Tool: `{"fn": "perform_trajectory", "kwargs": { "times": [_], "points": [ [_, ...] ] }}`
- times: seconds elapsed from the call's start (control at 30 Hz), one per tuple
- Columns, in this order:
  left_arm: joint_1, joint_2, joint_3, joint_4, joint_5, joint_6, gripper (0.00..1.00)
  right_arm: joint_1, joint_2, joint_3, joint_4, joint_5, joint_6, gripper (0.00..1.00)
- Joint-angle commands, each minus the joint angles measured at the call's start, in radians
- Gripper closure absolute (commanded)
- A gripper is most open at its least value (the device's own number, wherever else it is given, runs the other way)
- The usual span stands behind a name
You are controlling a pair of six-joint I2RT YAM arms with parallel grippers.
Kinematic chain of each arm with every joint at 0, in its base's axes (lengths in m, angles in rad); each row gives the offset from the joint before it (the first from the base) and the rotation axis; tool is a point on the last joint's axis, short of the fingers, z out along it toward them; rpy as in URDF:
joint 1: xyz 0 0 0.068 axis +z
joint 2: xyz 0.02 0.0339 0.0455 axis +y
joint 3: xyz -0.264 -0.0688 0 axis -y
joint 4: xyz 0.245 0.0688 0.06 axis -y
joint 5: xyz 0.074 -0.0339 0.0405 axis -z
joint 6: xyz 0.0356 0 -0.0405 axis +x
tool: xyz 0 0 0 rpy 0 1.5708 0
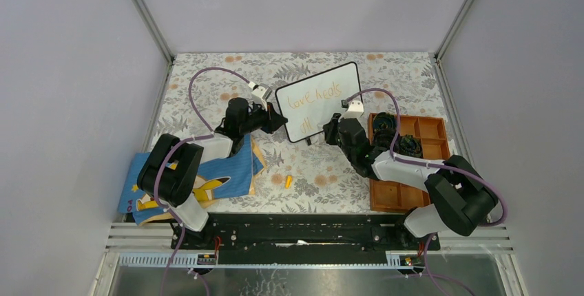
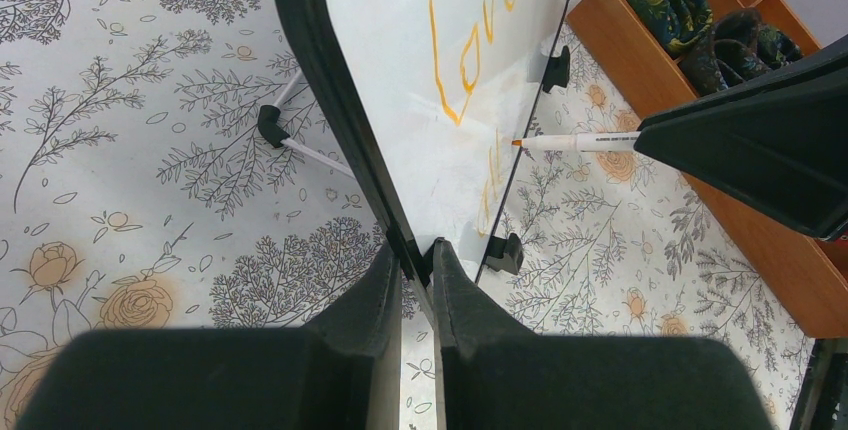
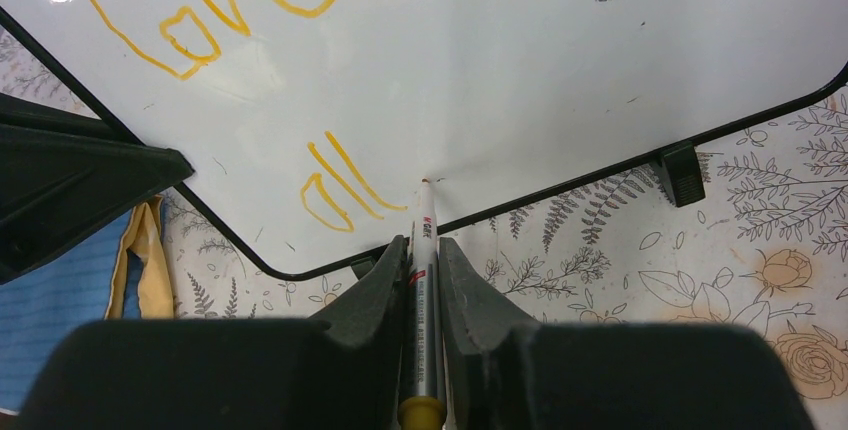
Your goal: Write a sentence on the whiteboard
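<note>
The whiteboard (image 1: 332, 113) stands propped at a slant in the middle of the floral-covered table (image 1: 206, 82), a little toward the far side, between the two arms. Its black frame and small feet show in the wrist views. The sentence (image 1: 311, 98) runs across it in thin orange script: "love heals" along the upper line and "all" below, near the bottom edge. The left gripper (image 1: 277, 121) pinches the board's left edge, its two fingers (image 2: 375, 290) closed on the black frame. The right gripper (image 1: 329, 131) is clamped on a slim marker (image 3: 423, 280) that lies straight between its fingers and points away from the wrist. The marker's orange tip sits at the white surface just right of "all". On the right of the table lies an orange wooden tray (image 1: 406, 196) with dark rolled fabric in its far compartments. A blue cartoon-printed cloth (image 1: 224, 172) lies near left under the left arm, and a small orange cap (image 1: 288, 181) rests on the table between the arms.
</note>
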Motion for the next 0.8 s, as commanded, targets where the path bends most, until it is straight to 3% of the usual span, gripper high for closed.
{"fn": "perform_trajectory", "kwargs": {
  "times": [0.0,0.77],
  "points": [
    [-0.004,0.03,-0.028,-0.121,-0.088,0.101,1.0,-0.011,0.006,0.044,0.046,0.003,0.009,1.0],
    [-0.005,0.028,-0.029,-0.123,-0.094,0.102,1.0,-0.016,0.006,0.044,0.033,-0.005,0.015,1.0]
  ]
}}
